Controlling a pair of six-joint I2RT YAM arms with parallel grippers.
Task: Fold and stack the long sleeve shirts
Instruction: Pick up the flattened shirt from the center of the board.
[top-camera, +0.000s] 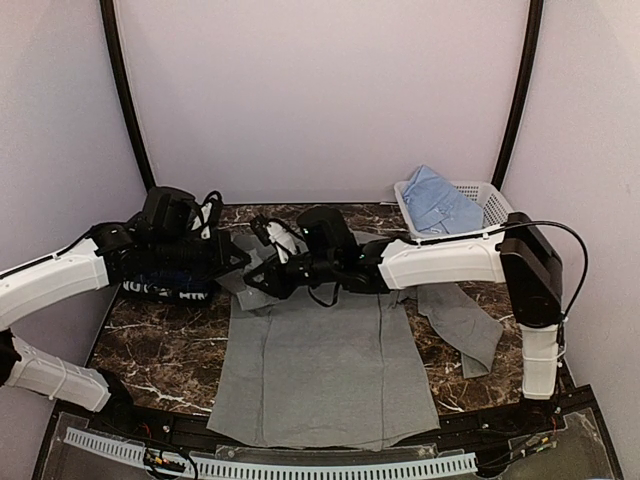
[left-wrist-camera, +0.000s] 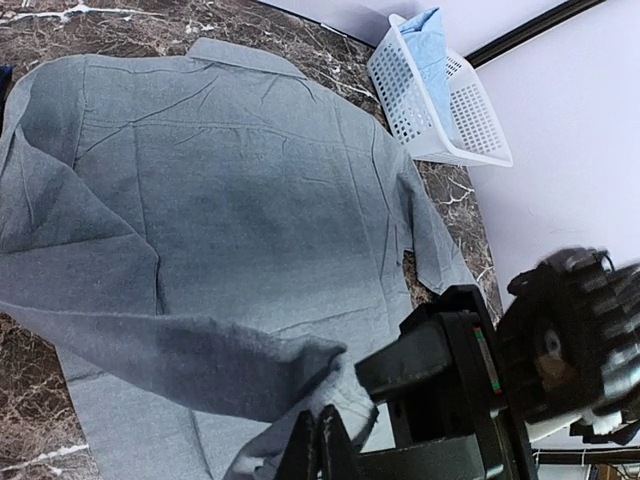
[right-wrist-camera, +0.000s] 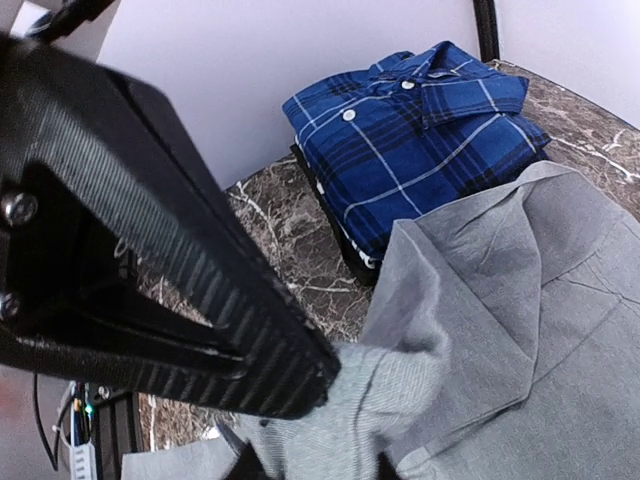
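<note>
A plain grey long sleeve shirt (top-camera: 320, 370) lies spread flat on the marble table, and its left sleeve is lifted over the shoulder. My left gripper (top-camera: 243, 262) is shut on that sleeve's cuff; in the left wrist view its tips (left-wrist-camera: 322, 445) pinch the pale cuff. My right gripper (top-camera: 272, 275) meets it from the right, its jaws (right-wrist-camera: 315, 465) closing on the bunched cuff. The navy plaid shirt (right-wrist-camera: 420, 130) sits folded at the table's left (top-camera: 165, 288). A light blue shirt (top-camera: 437, 205) lies in the basket.
The white lattice basket (top-camera: 490, 200) stands at the back right corner. The grey shirt's other sleeve (top-camera: 465, 325) trails off to the right, towards the right arm's base. Dark frame posts and pale walls close in the table.
</note>
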